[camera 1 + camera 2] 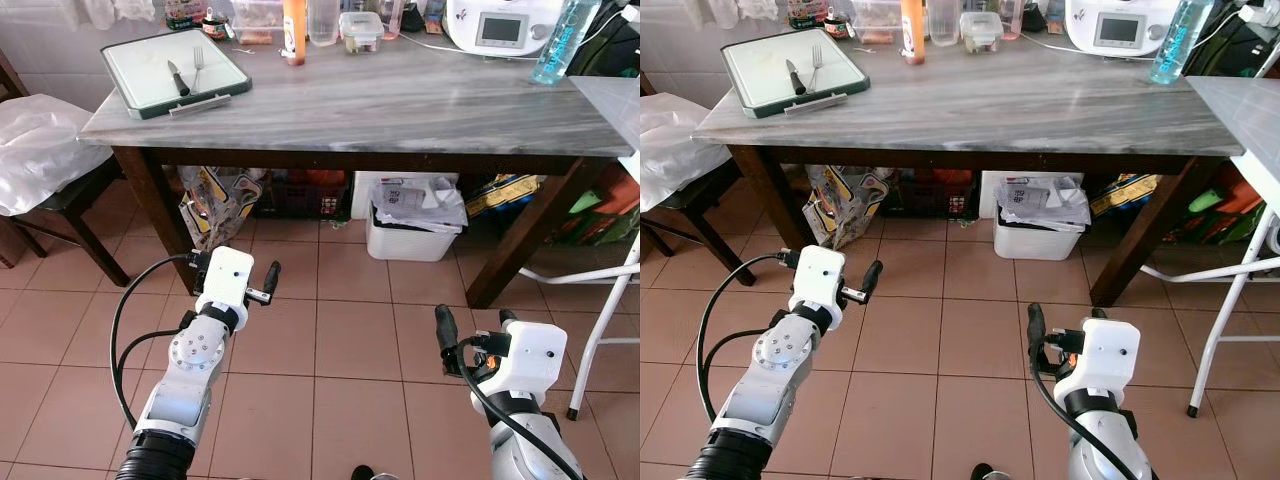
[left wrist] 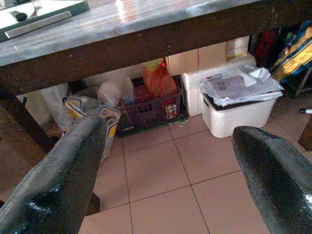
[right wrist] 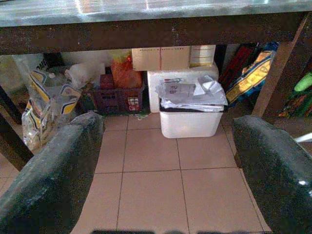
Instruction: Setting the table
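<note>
A knife [image 1: 178, 77] and fork [image 1: 197, 67] lie side by side on a green-rimmed cutting board [image 1: 130, 68] at the far left corner of the grey table [image 1: 400, 105]. Both the left gripper [image 1: 236, 282] and right gripper [image 1: 472, 325] hover at about table-top height, near side, fingers spread, holding nothing.

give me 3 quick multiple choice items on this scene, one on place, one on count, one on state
1. Where do the knife and fork lie?
A. on the tray
B. on the floor
C. in the bin

2. How many utensils are on the tray?
A. two
B. four
C. six

3. How are the left gripper and right gripper?
A. both open, empty
B. both shut on a fork
C. one holds a plate

Key: 1 A, both rest on the tray on the table; 2 A, one knife, one fork; 3 A, wrist views show fingers spread with only floor between.
</note>
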